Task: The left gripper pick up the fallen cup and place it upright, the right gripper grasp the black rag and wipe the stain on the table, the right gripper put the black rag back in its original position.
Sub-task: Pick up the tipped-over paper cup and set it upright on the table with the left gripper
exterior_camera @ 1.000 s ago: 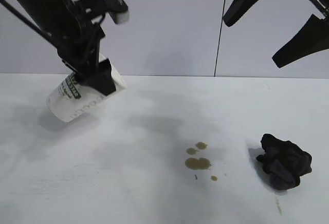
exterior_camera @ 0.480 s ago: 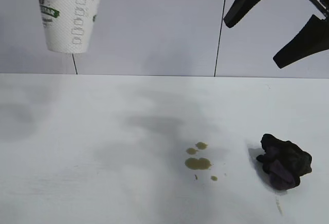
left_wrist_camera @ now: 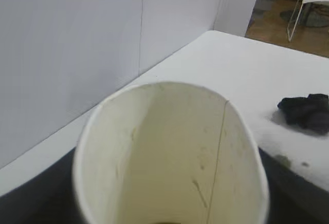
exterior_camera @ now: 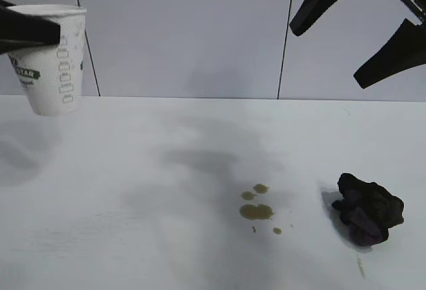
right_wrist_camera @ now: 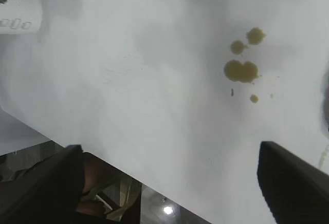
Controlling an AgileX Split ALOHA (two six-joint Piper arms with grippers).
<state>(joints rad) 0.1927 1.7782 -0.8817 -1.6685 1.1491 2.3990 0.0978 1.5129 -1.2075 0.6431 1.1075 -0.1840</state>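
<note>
White desk [exterior_camera: 200, 137]: we log cup [exterior_camera: 48, 64] airborne at 9 o'clock, pinched upright in left gripper [exterior_camera: 26, 30]; right gripper [exterior_camera: 356, 30] spread; stain [exterior_camera: 256, 210], black rag [exterior_camera: 367, 210] untouched.

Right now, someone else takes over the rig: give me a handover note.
Left hand: shut on the cup, which is upright and in the air above the table's left end, not yet set down.
Right hand: open, empty, raised above the table's right side.
Black rag: lying untouched on the table, right of the stain.
Done: the cup is picked up and turned upright.
Left: set the cup down, grasp the rag, wipe the stain, put the rag back.
</note>
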